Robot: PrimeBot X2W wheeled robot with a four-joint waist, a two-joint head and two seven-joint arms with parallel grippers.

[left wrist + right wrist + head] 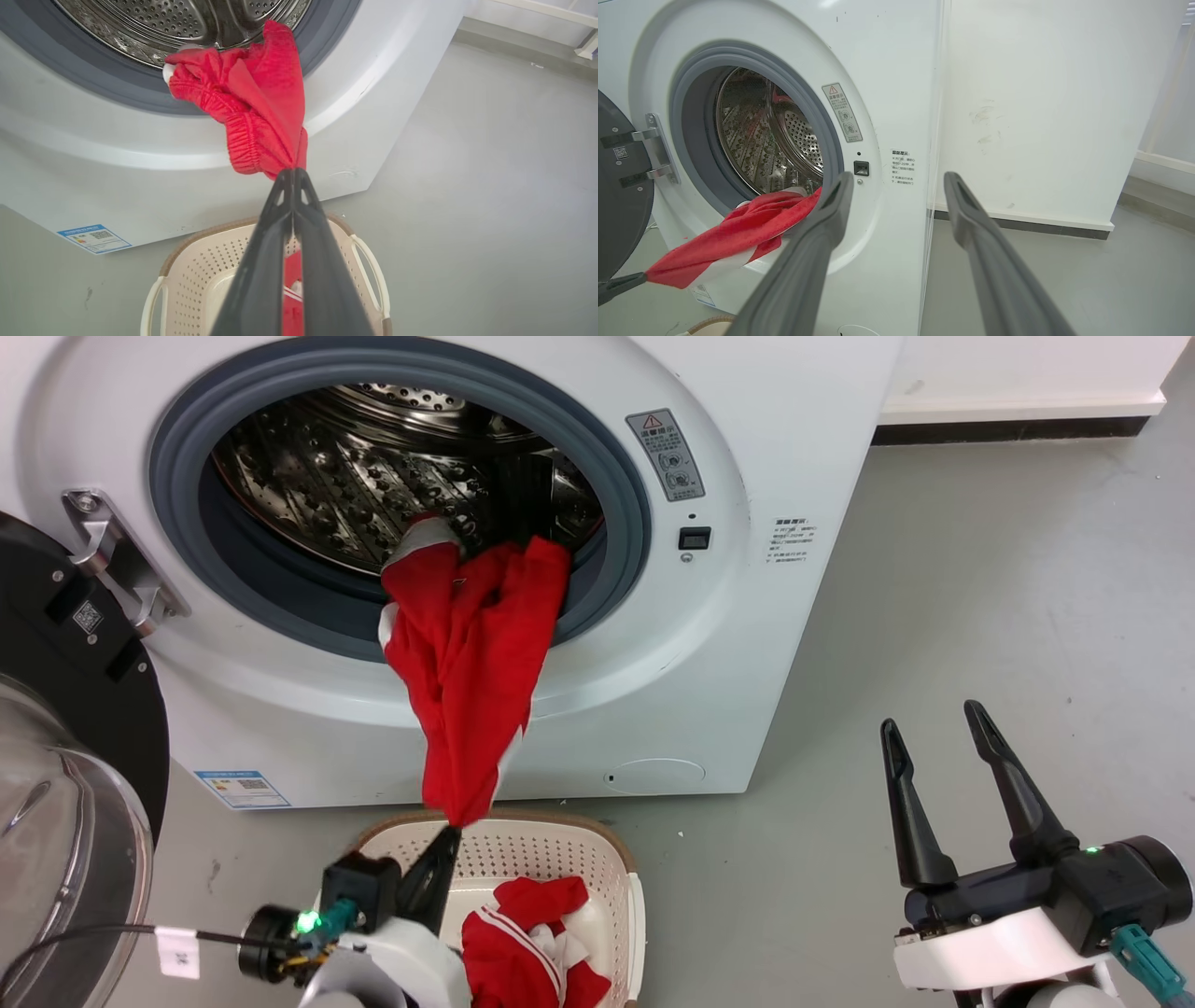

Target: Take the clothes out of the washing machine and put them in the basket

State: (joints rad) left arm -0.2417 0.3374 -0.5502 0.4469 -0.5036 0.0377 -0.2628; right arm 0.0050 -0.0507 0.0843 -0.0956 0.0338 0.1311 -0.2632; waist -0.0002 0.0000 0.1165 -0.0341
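At the lower centre of the head view, the basket [607, 845] is sitting directly below the porthole, likely so that pulled laundry is landing straight in it; red clothes [523, 943] are lying inside. Just above its rim, the left hand [453, 835] is clenching the tip of a red garment [467, 663], drawing it taut and downward. At the lower right, the right hand [931, 714] is waiting released, fingers spread, holding nothing. Further up, the garment's other end is draping over the grey rim of the washing machine [709, 644], reaching into the drum [327, 476].
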